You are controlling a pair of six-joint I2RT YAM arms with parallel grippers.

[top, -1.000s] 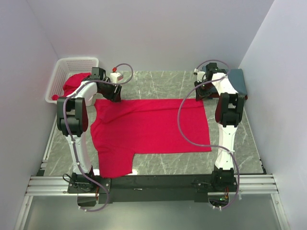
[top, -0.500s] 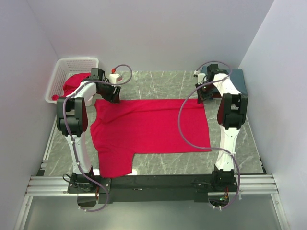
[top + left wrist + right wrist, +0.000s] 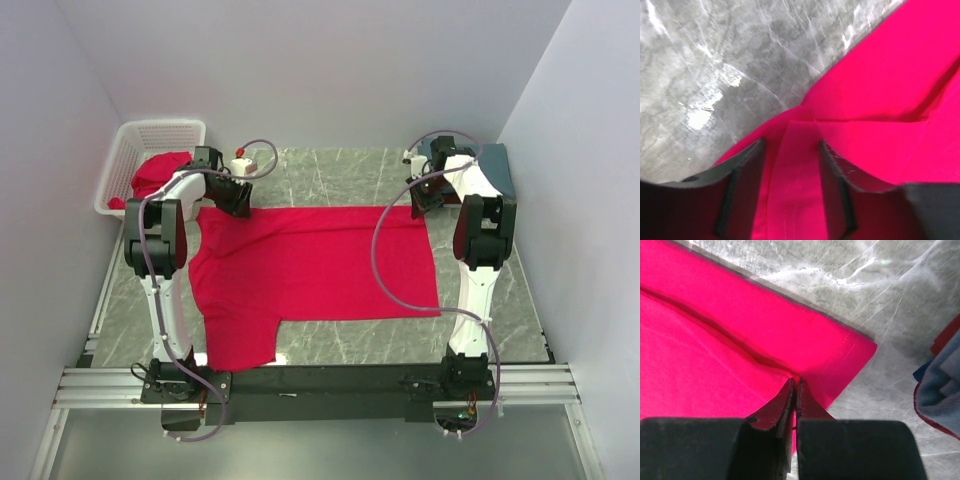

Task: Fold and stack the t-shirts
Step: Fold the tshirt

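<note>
**Red tee lies crosswise, a gripper at each far corner**

Red cloth covers the middle of the marble table point(image 3: 330, 170). The red t-shirt point(image 3: 320, 265) is spread flat with its long axis running 9 to 3 o'clock in the top view: collar end toward 9, hem toward 3, and one sleeve jutting toward 6.

At the shirt's 10 o'clock corner, the left gripper point(image 3: 791, 145) sits low over the far sleeve. Its jaws are spread and straddle a stitched strip of cloth without clamping it. At the 2 o'clock corner, the right gripper point(image 3: 794, 382) has its jaws pressed together, pinching a ridge of cloth just inside the hem corner.

Each arm is nearest its own far corner, and the rest of the shirt lies toward 6 o'clock from both. My reading is that the left must close first. Then the far edge can be drawn toward 6 for a lengthwise fold.

The folded teal-blue tee point(image 3: 497, 165) lies at 2 o'clock, just beyond the right gripper.
</note>
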